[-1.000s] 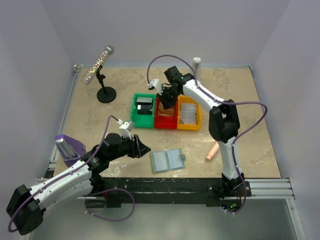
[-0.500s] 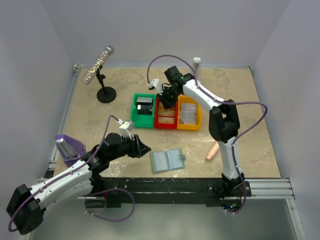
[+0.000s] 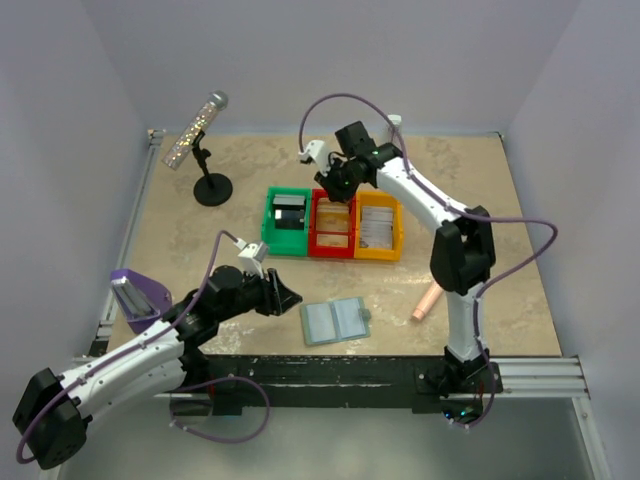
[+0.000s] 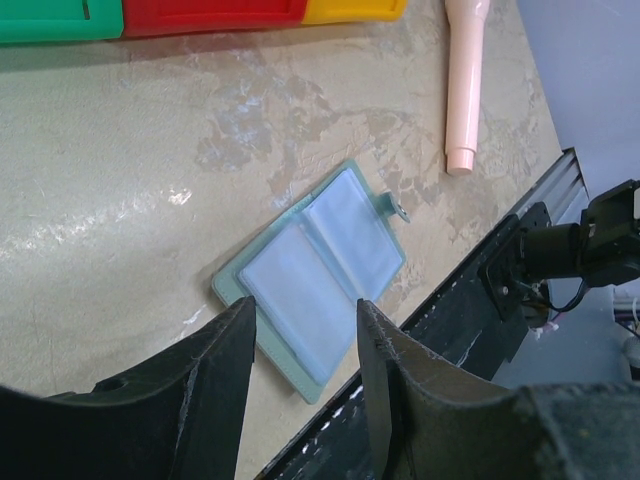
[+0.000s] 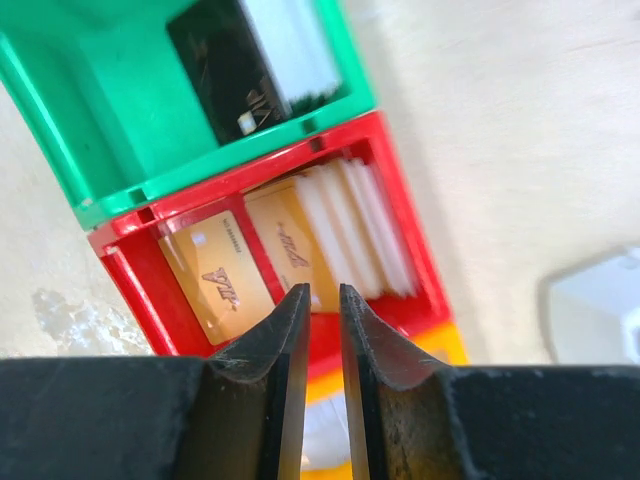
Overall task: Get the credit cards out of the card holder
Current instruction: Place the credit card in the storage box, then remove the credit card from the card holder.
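Note:
The card holder [image 3: 336, 321] lies open and flat near the table's front edge, and its pale blue-grey pockets [image 4: 320, 288] look empty. My left gripper [image 3: 290, 297] is open and empty just left of it, its jaws about half open by the holder's back left corner. My right gripper [image 3: 332, 187] hovers over the red bin [image 3: 333, 243]. Its jaws [image 5: 322, 292] stand a narrow gap apart with nothing between them. Tan credit cards [image 5: 212, 276] and whitish ones lie in the red bin. A dark card [image 5: 225, 72] lies in the green bin [image 3: 270, 220].
A yellow bin [image 3: 395, 232] with whitish cards stands right of the red one. A pink pen-like stick [image 3: 424, 301] lies right of the holder. A microphone stand [image 3: 211, 188] is at the back left, and a purple object [image 3: 135, 295] at the left edge.
My right gripper has risen out of the red bin and moved slightly back. The left arm and the card holder have not moved.

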Tool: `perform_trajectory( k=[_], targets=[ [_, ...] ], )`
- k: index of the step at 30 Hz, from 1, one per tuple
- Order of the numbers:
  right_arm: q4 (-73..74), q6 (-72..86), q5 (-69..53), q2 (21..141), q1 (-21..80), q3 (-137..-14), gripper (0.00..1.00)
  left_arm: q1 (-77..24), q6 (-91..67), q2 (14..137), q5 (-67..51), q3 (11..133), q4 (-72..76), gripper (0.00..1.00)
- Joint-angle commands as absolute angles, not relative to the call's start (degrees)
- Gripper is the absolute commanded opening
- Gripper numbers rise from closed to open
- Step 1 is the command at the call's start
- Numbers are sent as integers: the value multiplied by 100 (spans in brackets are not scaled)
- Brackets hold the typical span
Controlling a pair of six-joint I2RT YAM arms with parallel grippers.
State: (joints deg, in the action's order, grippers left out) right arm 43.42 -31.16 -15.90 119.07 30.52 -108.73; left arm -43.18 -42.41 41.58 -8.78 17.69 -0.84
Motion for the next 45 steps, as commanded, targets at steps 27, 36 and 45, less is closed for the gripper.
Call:
perform_trajectory(
  k=[27, 36, 45],
  targets=[
    [2884, 2636, -1891, 7718, 3735, -5373, 42, -4307, -4703, 4472, -1256, 1643, 502, 75],
    [2935, 2689, -1055, 7101, 3867, -4219, 48, -4886, -4447, 5791, -1354, 2127, 448, 65],
    [3330, 2690, -555, 7628, 4192, -4596, 50, -4948, -4500, 6363, -1476, 2320, 738, 63]
  ],
)
